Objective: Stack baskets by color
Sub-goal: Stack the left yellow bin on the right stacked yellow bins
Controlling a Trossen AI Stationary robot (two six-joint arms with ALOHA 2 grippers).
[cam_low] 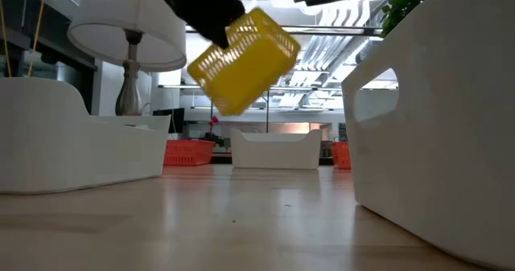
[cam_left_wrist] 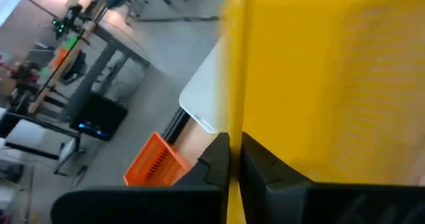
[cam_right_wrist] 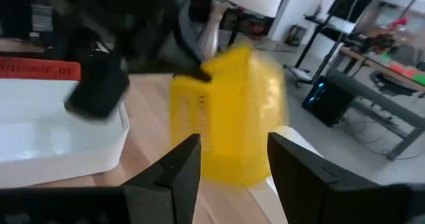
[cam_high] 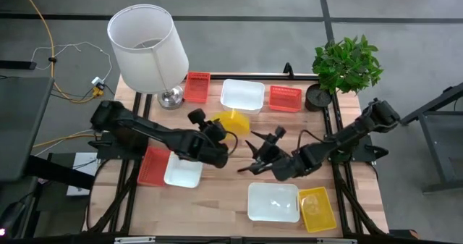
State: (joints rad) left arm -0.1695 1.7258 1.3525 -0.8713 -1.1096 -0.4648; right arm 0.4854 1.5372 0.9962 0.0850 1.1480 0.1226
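Left tool (cam_high: 226,128) clamped on a tilted yellow meshed plastic basket (cam_high: 235,121), lifted above the wooden counter (cam_high: 217,193).

Largest on the counter is the big white lampshade (cam_high: 147,47) at the far left, then three smooth white plastic baskets: one far centre (cam_high: 241,95), one near the front (cam_high: 273,201) with a second yellow meshed basket (cam_high: 317,208) just beside it, one at left (cam_high: 184,173) overlapping a red meshed basket (cam_high: 153,167). Two more red meshed baskets (cam_high: 197,87) (cam_high: 285,98) flank the far white one. Right tool (cam_high: 253,157) hangs with its fingers apart near the lifted basket, holding nothing. All the resting baskets look empty.
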